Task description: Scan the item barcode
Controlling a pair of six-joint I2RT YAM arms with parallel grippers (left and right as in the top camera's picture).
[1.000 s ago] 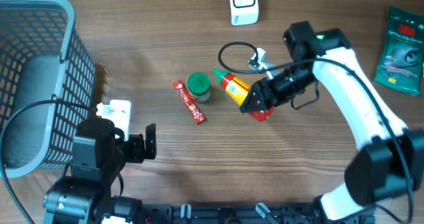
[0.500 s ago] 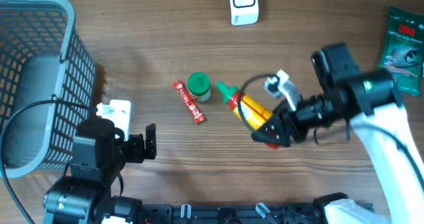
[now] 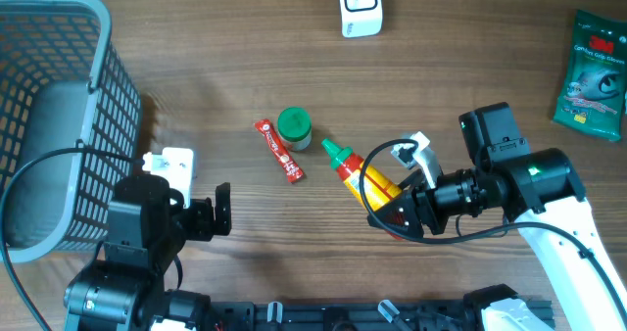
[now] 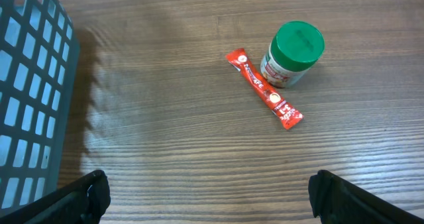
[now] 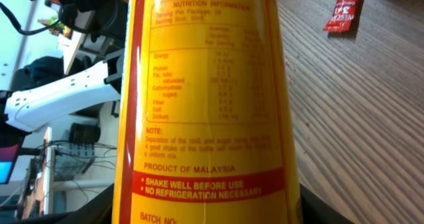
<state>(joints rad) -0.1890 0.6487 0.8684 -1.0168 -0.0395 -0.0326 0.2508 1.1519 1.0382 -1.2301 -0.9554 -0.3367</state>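
Gripping the yellow sauce bottle [image 3: 367, 179] by its red bottom end, the right gripper [image 3: 397, 213] has its jaws partly closed around it at centre right of the overhead frame. The left gripper [image 3: 206, 213] sits spread wide and empty at lower left, beside the basket [image 3: 59, 18]. The main risk is probably the hold itself: most of the bottle hangs out past the jaws, so a quick swing could make it pivot or slide. Its green cap is held higher than the green-lidded jar [image 3: 294, 128] and the red sachet [image 3: 279, 151], clear of them. A missed scan is another likely failure. The right wrist view shows only the nutrition panel, with no barcode visible on that face. The white scanner [image 3: 360, 6] lies well apart at top centre, so the bottle likely needs both carrying and turning. Its long axis runs diagonally, cap toward the upper left and base toward the lower right. How steeply it tilts off the table cannot be told.
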